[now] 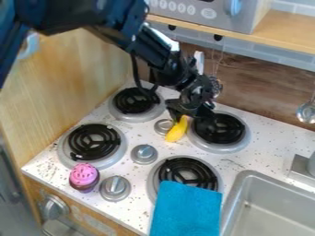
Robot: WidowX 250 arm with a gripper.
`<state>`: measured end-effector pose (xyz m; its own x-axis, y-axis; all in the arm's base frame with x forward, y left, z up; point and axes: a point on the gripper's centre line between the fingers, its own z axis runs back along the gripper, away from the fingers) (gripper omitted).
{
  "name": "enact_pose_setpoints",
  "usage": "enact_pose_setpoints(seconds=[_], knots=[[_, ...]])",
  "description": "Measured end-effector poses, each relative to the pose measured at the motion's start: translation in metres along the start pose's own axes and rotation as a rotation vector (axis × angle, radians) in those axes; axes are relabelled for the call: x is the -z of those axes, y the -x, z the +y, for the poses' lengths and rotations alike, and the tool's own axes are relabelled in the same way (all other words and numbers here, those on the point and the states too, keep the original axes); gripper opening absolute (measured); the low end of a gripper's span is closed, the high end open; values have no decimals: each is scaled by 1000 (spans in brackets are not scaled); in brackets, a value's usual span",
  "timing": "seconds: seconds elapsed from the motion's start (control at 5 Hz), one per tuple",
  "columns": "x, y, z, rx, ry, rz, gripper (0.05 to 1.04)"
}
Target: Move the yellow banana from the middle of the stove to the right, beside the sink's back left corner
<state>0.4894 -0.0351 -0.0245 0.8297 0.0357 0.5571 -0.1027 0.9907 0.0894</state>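
The gripper [191, 113] hangs over the back of the stove top, between the two rear burners and just left of the rear right one. Directly below it is a yellow, banana-like object [177, 130], its upper end against or just under the gripper; whether it is held cannot be told. The object's lower end lies beside a small round metal knob [164, 126]. A pink-topped cupcake toy [84, 177] stands near the front left edge. Over the front right burner [187, 171] and the counter's front lies a blue cloth [186, 209].
Two left burners [93, 142] and larger silver knobs [144, 154] stand on the speckled counter [126, 131]. At the lower right is a metal sink [271, 209] with a faucet base. A wooden shelf [280, 37] overhangs the back; utensils [306, 112] hang there.
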Motion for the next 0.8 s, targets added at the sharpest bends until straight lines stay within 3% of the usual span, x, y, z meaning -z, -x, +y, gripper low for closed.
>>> enact_pose_setpoints(seconds=[0.4,0.8], knots=[[13,-3,16,-5,-62,54,999],[31,-8,21,15,-75,78,953]])
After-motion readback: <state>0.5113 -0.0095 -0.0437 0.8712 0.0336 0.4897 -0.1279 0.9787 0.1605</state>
